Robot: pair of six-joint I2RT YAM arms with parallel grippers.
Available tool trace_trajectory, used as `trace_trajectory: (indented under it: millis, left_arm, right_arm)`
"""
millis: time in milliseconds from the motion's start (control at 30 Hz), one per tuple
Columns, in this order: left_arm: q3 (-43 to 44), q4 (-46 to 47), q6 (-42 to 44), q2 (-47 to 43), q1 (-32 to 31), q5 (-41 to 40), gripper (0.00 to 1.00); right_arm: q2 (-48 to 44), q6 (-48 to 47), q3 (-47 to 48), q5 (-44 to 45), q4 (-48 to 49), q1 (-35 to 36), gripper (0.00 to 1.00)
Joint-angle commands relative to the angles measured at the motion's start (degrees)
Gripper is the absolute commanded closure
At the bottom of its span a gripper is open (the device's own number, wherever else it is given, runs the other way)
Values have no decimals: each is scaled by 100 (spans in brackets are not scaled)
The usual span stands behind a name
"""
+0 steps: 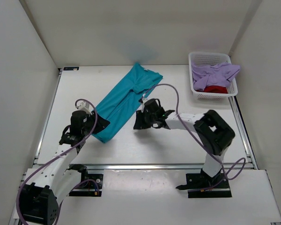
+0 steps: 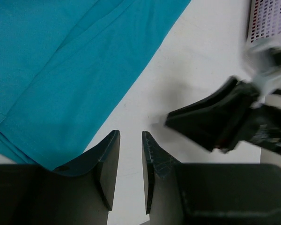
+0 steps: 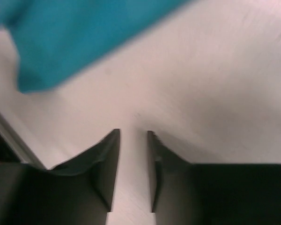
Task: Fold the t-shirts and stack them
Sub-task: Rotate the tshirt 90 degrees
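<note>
teal t-shirt (image 1: pixel 126 101) is the only one out on the table (image 1: pixel 178 79); i count three shirts total, the other two, one lavender t-shirt (image 1: pixel 215 73) and one red t-shirt (image 1: pixel 216 88), sit in the single white basket (image 1: pixel 196 58) at the far right corner, lavender draped over the rim on top of the red. two arms, two grippers. left gripper (image 1: pixel 97 123) sits at the near-left end of the teal shirt; on my left wrist view the jaws stand a narrow gap apart over bare table, nothing between them, the shirt's edge just beside the left finger (image 2: pixel 107 164), and i can't tell if it touches. right gripper (image 1: pixel 139 121) is just beside the shirt's right long edge, near its middle; on the right wrist view the jaws are also parted by a narrow gap, empty, bare table under them, teal cloth apart from the fingertips at upper left, picture blurred. teal shirt lies folded into a long strip, long axis diagonal, running from near-left by the left gripper to far-centre, where the wider end with a sleeve flap points toward the back wall (image 1: pixel 131 28).
</note>
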Motion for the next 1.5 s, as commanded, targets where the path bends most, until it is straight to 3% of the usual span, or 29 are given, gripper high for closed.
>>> trace_trajectory:
  millis: [0, 133, 267, 433, 533, 567, 700, 767, 833, 900, 1000, 1167, 1267, 1467]
  left_arm:
    - [147, -159, 64, -107, -48, -17, 64]
    - [33, -10, -7, -99, -136, -7, 63]
    - [50, -71, 72, -133, -198, -130, 63]
    - [50, -142, 195, -142, -84, -113, 63]
    - [68, -220, 265, -99, -22, -130, 63]
    - [68, -238, 274, -81, -31, -139, 63]
    - [138, -204, 327, -37, -197, -305, 63]
    - [86, -81, 275, 173, -574, -403, 63]
    - [42, 86, 213, 419, -970, -551, 61]
    - [33, 70, 213, 718, -1453, -657, 58]
    - [-134, -79, 257, 799, -1648, -833, 54]
    - [-818, 8, 196, 640, -1753, -641, 45]
    - [-890, 227, 47, 877, -2052, -509, 38]
    - [-574, 772, -191, 1518, -2465, -421, 35]
  right_arm:
    - [130, 411, 63, 106, 759, 249, 69]
    - [841, 797, 291, 351, 927, 486, 59]
    - [1667, 1062, 940, 414, 796, 697, 58]
    - [2433, 1150, 1636, 291, 435, 829, 70]
    - [2487, 1150, 1707, 89, 304, 681, 93]
    - [2409, 1185, 1594, 124, 286, 593, 100]
    - [1086, 1063, -107, 203, 715, -91, 100]
    - [397, 957, -901, 28, 926, -530, 100]
    - [-305, 686, -1525, -253, 735, -1136, 92]
    - [-657, 449, -1755, -656, 288, -1428, 63]
    - [-1447, 237, -2289, -344, -109, -1535, 55]
    - [-2907, 394, -3372, 158, -531, -1631, 55]
    - [-3216, 526, -3699, 185, -646, -1404, 55]
    - [-3226, 755, -3698, 168, -541, -1069, 63]
